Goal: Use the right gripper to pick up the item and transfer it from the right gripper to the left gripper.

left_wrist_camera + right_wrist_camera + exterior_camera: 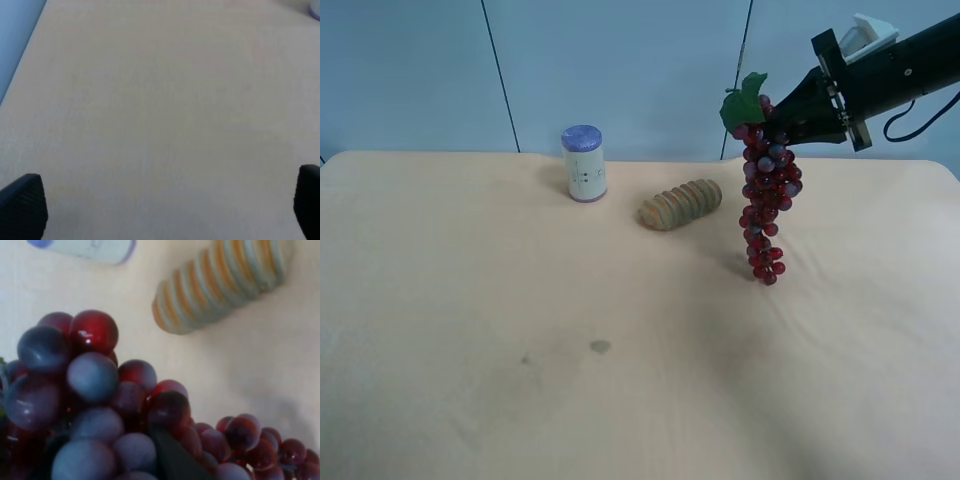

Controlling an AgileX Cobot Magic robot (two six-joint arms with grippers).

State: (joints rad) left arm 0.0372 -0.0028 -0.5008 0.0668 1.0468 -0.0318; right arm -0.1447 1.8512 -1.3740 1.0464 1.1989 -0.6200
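Cylinder (584,164), blue cap on, upright at 11 o'clock on surface (470,330); label marks too small to read. Roll (680,204) at 12. Grapes (767,195) hang at 2 o'clock, top clamped in right gripper (775,125) fingers. Left gripper (165,210) fingers spread wide.

In the jaws of the right gripper (782,122) we see grapes (767,205) of glossy dark red mixed with dusty blue-purple, topped by a green leaf (744,100). That gripper is black, with a white block (868,35) behind the jaws. Ahead of the jaws, the roll (681,204) is tan, banded orange and grey-green, and the cylinder (584,163) is white with a violet-blue cap. The table (470,350) is pale peach. The left gripper (165,205) is black.
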